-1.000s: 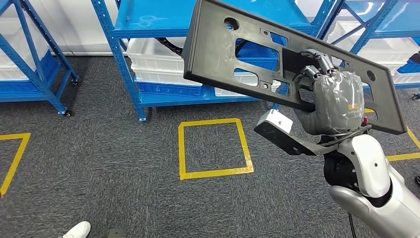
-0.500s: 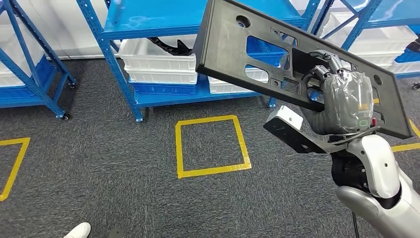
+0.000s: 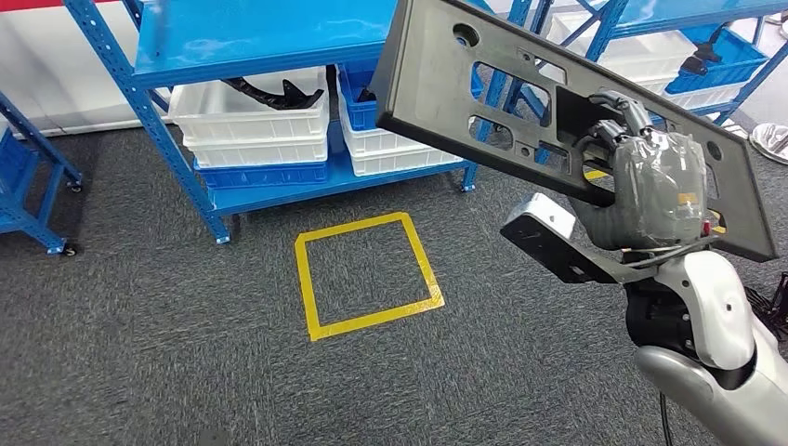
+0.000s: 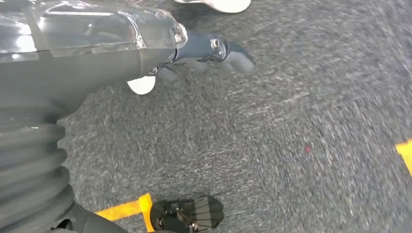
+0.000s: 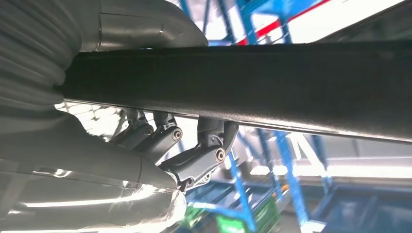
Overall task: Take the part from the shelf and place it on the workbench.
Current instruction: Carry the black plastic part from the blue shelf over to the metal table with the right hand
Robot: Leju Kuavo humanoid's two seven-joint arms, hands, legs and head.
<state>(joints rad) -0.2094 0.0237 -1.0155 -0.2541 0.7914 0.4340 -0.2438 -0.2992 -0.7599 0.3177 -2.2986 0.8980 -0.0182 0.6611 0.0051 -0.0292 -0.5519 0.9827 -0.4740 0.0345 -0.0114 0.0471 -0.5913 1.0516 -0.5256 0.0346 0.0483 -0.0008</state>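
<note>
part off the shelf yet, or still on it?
Off. The right hand grips the black part in the air, clear of the blue shelf.

Before the shelf (image 3: 279, 177) the carpet (image 3: 186, 353) lies open; its posts and white bins (image 3: 251, 125) block my hand (image 3: 650, 181) further in.

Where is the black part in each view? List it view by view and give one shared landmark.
Head view: the black part slants across the upper right, held by the right hand.
Left wrist view: not in it; grey carpet under the left hand.
Right wrist view: its edge is a dark band across the frame.
Shared landmark: the fingers hooked through the part.
</note>
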